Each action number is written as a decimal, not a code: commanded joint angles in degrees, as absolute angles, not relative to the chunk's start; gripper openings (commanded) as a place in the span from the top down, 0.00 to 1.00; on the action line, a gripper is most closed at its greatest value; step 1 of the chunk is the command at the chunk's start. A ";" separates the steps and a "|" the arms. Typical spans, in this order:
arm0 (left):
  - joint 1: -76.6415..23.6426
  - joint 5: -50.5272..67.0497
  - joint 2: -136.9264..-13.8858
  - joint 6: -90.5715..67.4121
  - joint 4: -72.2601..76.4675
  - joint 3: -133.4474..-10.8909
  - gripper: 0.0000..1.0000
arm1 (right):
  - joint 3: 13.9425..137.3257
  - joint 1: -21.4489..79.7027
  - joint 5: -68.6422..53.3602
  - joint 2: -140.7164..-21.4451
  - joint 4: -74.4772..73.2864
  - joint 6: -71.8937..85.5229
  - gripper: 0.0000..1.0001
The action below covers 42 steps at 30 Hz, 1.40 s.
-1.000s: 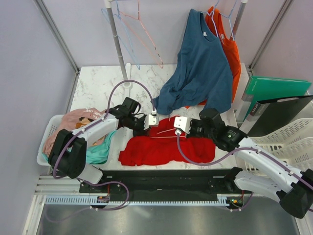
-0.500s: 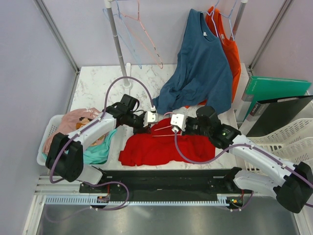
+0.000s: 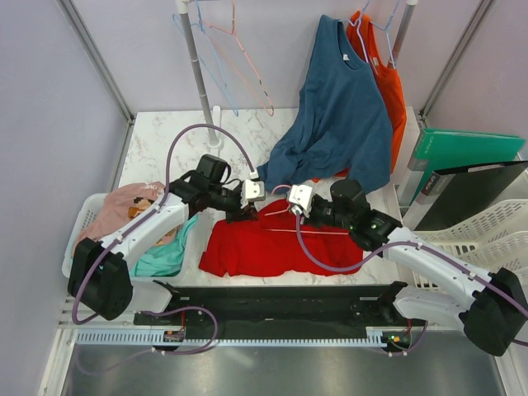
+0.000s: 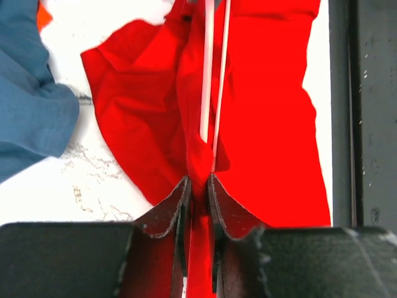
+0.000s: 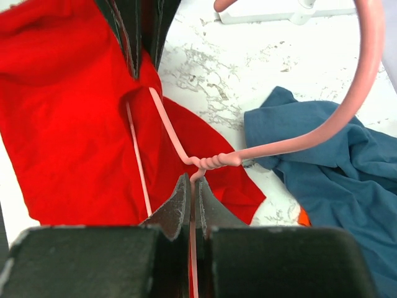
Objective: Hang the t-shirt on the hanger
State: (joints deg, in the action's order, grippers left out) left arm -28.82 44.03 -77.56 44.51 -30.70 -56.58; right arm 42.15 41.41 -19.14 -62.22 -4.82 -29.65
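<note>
Both arms now sit farther from their bases than before, left pincer (image 4: 198,186) clamped on a t-shirt (image 3: 280,247) fold, right pincer (image 5: 192,186) clamped on the hanger (image 5: 169,127) wire below its hook; the t-shirt lies on the tabletop (image 3: 165,148), threading apparently begun, shoulders unseated.

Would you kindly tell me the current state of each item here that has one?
t-shirt: rumpled on the table, one fold pinched.
hanger: across the t-shirt, gripped at its twisted neck.
left gripper: shut on the t-shirt.
right gripper: shut on the hanger.
blue shirt: hung up, hem resting on the table.
orange shirt: hung up behind it.
</note>
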 commanded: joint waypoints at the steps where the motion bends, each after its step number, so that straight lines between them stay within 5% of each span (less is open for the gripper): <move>1: -30.75 46.67 -75.41 40.08 -26.20 -58.27 0.78 | 41.84 41.48 -22.85 -62.75 2.54 -25.05 1.00; 22: -39.02 39.64 -73.04 26.46 -12.13 -55.38 0.71 | 43.77 41.57 -24.61 -66.10 9.58 -15.91 1.00; 29: -39.37 39.55 -71.28 27.86 -15.20 -53.53 0.98 | 44.12 41.57 -24.08 -63.55 5.82 -16.17 0.98; 32: -39.37 39.55 -69.01 29.87 -17.49 -52.48 0.98 | 46.14 41.05 -22.33 -61.88 -1.63 -16.52 0.67; 33: -39.37 39.46 -68.30 30.84 -17.75 -51.95 0.98 | 46.75 40.70 -22.32 -60.48 -3.41 -16.09 0.49; 36: -39.29 38.76 -65.75 33.92 -17.76 -50.01 0.98 | 47.63 38.50 -22.15 -56.27 -10.18 -13.72 0.24; 42: -39.29 41.48 -62.67 37.35 -17.49 -48.52 0.98 | 49.57 32.88 -21.71 -50.89 -22.05 -10.64 0.08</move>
State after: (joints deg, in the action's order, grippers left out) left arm -39.09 38.22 -65.43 32.80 -17.93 -49.08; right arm 46.35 35.90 -22.04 -53.36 -12.95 -13.67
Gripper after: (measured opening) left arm 0.045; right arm 0.885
